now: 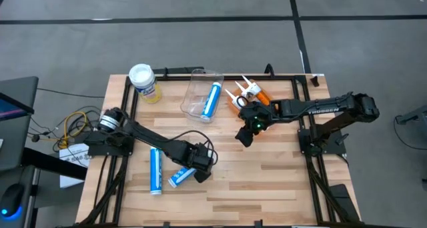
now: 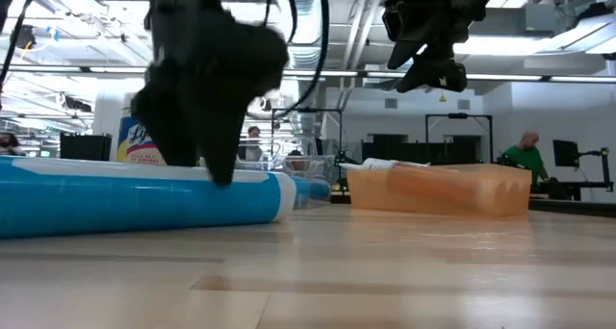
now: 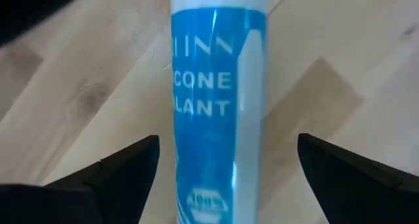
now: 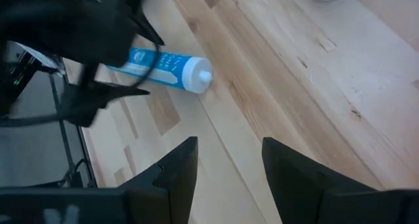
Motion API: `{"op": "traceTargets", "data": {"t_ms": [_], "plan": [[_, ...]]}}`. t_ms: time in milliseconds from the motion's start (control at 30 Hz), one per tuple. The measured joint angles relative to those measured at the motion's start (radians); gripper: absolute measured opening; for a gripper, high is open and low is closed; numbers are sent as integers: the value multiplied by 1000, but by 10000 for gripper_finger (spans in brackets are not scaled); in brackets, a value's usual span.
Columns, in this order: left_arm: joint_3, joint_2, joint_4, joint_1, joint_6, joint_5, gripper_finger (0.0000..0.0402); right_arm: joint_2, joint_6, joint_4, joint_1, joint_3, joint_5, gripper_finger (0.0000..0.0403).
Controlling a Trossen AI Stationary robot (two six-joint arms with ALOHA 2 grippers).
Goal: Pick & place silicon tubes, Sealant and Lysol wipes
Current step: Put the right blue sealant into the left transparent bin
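A blue-and-white silicone sealant tube (image 1: pixel 180 177) lies on its side on the wooden table, near the front left. My left gripper (image 1: pixel 195 168) is low over it and open, one finger on either side of the tube (image 3: pixel 219 106), with a clear gap on both sides in the left wrist view. A second blue tube (image 1: pixel 155 170) lies just to its left. A third blue tube (image 1: pixel 212 100) lies in a clear container (image 1: pixel 200 88) at the back. The Lysol wipes (image 1: pixel 143 81) stand at the back left. My right gripper (image 1: pixel 244 136) hangs open and empty above the table's middle.
Orange caulk tubes (image 1: pixel 248 96) with white nozzles lie at the back, right of the clear container, close to my right arm. Cables (image 1: pixel 73 125) lie off the table's left edge. Bare wood (image 1: pixel 267 181) lies at the front right.
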Motion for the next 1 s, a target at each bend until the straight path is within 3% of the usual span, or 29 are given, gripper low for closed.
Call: {"op": "traceTargets", "data": {"t_ms": [300, 667, 767, 1000], "plan": [[11, 159, -14, -2, -71, 141, 355, 0, 0, -1, 0, 0, 0, 164], [5, 149, -29, -1, -110, 113, 350, 0, 0, 0, 0, 0, -1, 161], [6, 149, -34, 4, -125, 113, 321, 0, 0, 0, 0, 0, -1, 162], [93, 149, -126, 20, -99, 56, 198, 0, 0, 0, 0, 0, -1, 158]]}}
